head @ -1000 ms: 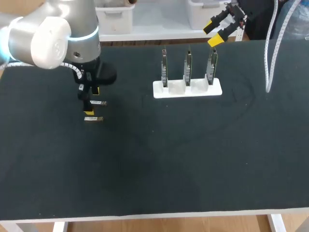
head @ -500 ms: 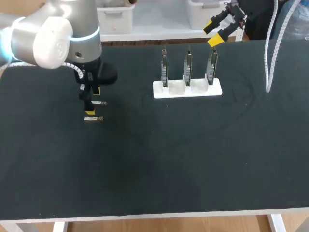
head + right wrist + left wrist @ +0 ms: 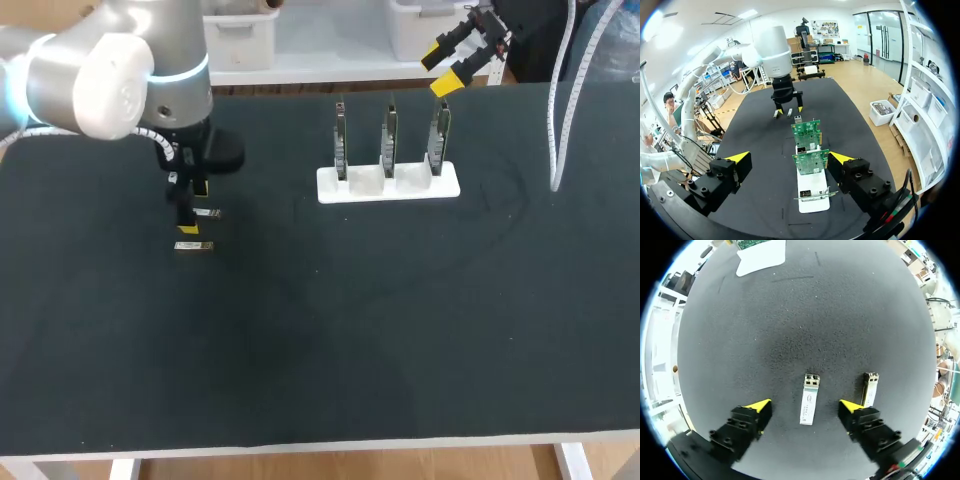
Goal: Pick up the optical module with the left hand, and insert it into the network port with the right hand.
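Slightly, the left arm has edged toward the middle of the table over the last second, while both modules and the right arm are where they were. The left jaws stand open, pointing straight down close over the table. One optical module lies flat between their yellow tips, touching neither. A second module lies parallel to it, just outside one finger. Well apart from them, a white base holds three upright circuit boards in a row, each carrying a network port. The right jaws are open too and hold nothing, raised over the table's far edge behind the base.
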You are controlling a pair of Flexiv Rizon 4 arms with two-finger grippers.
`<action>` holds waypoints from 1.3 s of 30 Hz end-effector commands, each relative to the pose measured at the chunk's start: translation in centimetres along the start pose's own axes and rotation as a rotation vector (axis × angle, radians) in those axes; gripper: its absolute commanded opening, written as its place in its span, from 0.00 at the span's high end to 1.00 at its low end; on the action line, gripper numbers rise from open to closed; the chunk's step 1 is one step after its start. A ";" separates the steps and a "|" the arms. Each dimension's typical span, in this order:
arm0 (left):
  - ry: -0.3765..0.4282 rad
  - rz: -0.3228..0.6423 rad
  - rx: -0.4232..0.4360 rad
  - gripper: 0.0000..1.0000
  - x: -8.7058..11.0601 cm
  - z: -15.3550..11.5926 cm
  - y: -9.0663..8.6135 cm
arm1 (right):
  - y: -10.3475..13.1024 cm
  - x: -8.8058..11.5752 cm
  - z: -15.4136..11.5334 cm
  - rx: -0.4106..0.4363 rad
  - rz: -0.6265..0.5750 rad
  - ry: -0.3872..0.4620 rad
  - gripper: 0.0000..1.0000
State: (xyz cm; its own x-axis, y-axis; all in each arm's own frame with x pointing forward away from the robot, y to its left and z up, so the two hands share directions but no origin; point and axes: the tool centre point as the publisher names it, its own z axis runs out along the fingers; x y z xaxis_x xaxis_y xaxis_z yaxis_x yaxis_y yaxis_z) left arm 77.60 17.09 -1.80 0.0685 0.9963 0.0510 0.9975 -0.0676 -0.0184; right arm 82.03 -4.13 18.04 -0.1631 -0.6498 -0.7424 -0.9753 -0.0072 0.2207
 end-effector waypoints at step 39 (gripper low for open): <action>-0.464 0.091 0.066 1.00 2.3 -3.2 1.1 | -0.8 -0.2 -0.2 -0.176 0.001 0.003 0.00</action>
State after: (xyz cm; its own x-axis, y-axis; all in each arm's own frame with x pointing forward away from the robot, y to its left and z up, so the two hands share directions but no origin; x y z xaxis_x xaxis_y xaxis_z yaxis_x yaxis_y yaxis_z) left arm 78.81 18.18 0.97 0.1300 0.9425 -0.3079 0.9854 -0.1574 -0.0655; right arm 82.03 -4.13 18.03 -0.1631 -0.6499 -0.7423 -0.9753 -0.0073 0.2206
